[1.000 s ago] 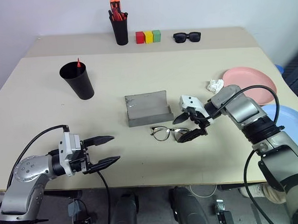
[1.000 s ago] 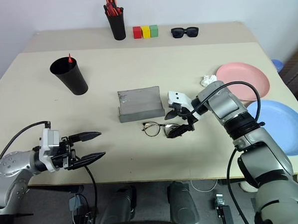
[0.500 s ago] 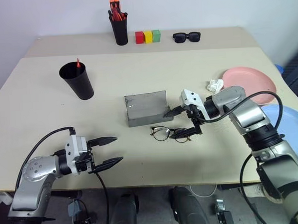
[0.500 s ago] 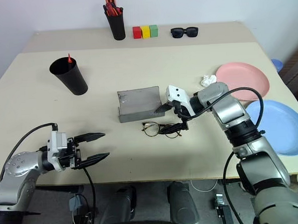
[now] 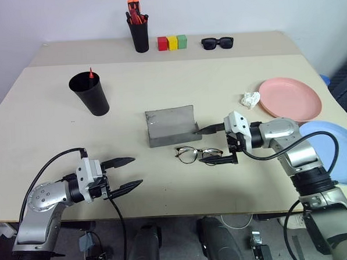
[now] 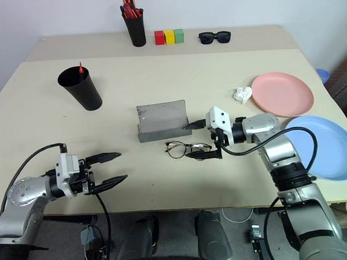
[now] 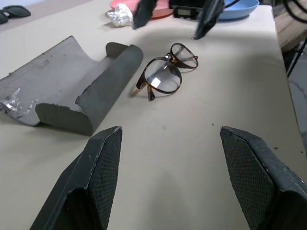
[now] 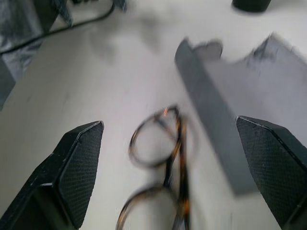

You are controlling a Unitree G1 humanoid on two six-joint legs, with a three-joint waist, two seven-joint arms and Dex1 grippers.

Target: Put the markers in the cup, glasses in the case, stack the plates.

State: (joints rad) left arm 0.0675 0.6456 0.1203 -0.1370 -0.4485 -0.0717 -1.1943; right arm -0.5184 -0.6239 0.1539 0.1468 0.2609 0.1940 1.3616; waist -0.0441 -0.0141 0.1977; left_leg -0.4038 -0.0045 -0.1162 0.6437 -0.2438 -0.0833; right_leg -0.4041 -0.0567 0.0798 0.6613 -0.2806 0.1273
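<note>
Grey case (image 5: 171, 126) lies open mid-table, the glasses (image 5: 198, 154) just near of it. Right gripper (image 5: 216, 143), jaws wide and empty, straddles their right end; it should close gently on the frame, not the lenses. Left gripper (image 5: 123, 174) waits open, empty.

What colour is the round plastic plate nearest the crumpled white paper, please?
Salmon pink; clearest in the left eye view.
</note>
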